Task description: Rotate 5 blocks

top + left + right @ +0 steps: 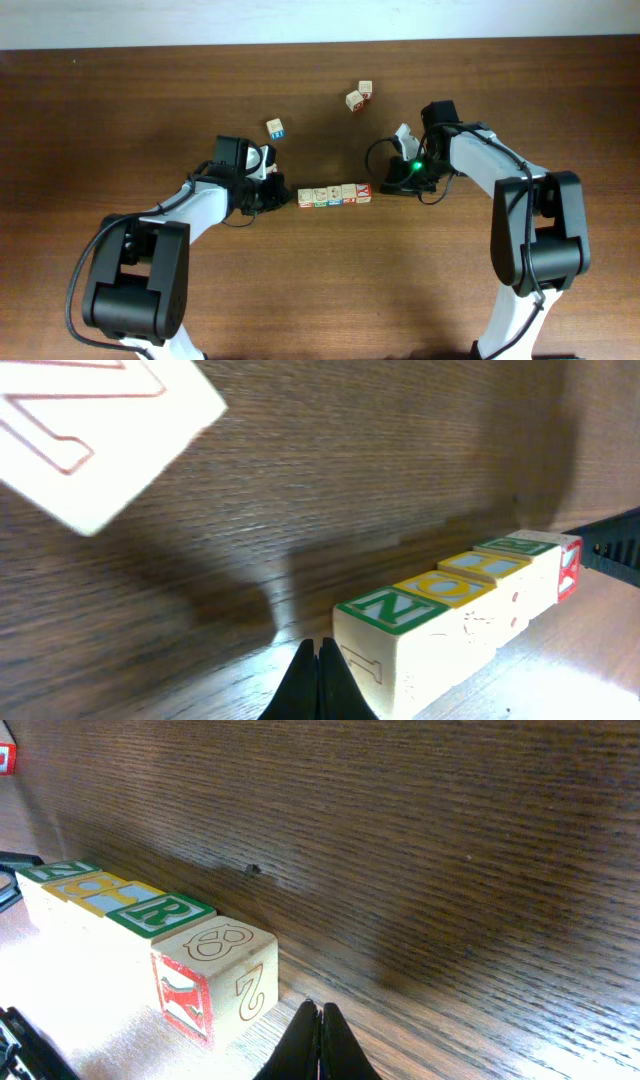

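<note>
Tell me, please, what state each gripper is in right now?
Left gripper: closed, holding nothing, beside the green-N end of the row of pale wooden alphabet cubes.
Right gripper: closed, holding nothing.

Five small pale wooden alphabet cubes [335, 195]: one straight row, touching side to side, flat on brown wooden table [120, 120], approx mid-table. Green-N end cube [400, 635] at one end; red-letter end cube [215, 975] at other, red face upward. Middle sides yellow/green.
</note>
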You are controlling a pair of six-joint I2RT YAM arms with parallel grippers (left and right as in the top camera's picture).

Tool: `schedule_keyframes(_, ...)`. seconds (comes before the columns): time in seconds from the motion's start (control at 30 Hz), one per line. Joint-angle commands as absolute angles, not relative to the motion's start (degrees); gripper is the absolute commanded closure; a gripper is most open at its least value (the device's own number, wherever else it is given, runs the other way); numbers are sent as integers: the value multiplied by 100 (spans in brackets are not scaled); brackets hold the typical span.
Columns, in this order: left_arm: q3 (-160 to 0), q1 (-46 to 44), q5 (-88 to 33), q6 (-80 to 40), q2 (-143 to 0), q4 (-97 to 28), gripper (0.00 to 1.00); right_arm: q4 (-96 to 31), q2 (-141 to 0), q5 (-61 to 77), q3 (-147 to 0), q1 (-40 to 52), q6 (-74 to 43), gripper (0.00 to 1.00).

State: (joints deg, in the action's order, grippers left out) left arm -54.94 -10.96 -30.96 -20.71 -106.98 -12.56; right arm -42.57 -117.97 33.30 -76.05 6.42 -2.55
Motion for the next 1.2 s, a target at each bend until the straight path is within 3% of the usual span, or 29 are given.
schedule_keyframes(0.0, -5443, -1079, -3374, -1962, -10735, -1214, 100, -4239, -11863, 3380, -7564, 672, -176, 96)
schedule_keyframes(1.17, -5443, -1081, -3787, -1968, -10735, -1245, 100, -4215, -11863, 3385, -7564, 679, -178, 96)
